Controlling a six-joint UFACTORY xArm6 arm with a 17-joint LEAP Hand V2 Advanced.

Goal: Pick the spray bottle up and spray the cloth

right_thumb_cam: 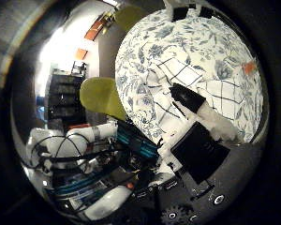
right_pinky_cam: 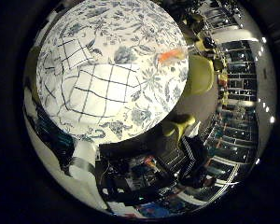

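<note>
Currently the hand (right_thumb_cam: 196, 126) is well above a round table covered by a white tablecloth with a blue floral print (right_pinky_cam: 144, 28); both palm views look down on the tabletop, and nearly its whole outline fits inside the little finger side view, so nothing on it is close to the palm.

The white cloth with a dark grid pattern (right_pinky_cam: 100, 88) lies crumpled on the tablecloth, towards one side of the table; its folds hide part of the grid, and its pale edge is hard to separate from the tablecloth.

A small orange item with a pale, translucent part (right_pinky_cam: 171, 55) is on the tablecloth near the table's edge, well apart from the grid cloth; it is too blurred to show a nozzle or trigger, so it cannot be confirmed as the spray bottle; no other bottle-like object can be made out.

Hand state: one white finger with a black tip (right_thumb_cam: 187, 97) reaches out straight over the table in the thumb side view; it is not curled; it touches nothing and holds nothing; the remaining fingers are cut off at the view's rim.

Yellow-green chairs (right_pinky_cam: 199, 74) stand on the floor beside the table, partly hidden by its edge; the room beyond is dark and hard to read.
</note>
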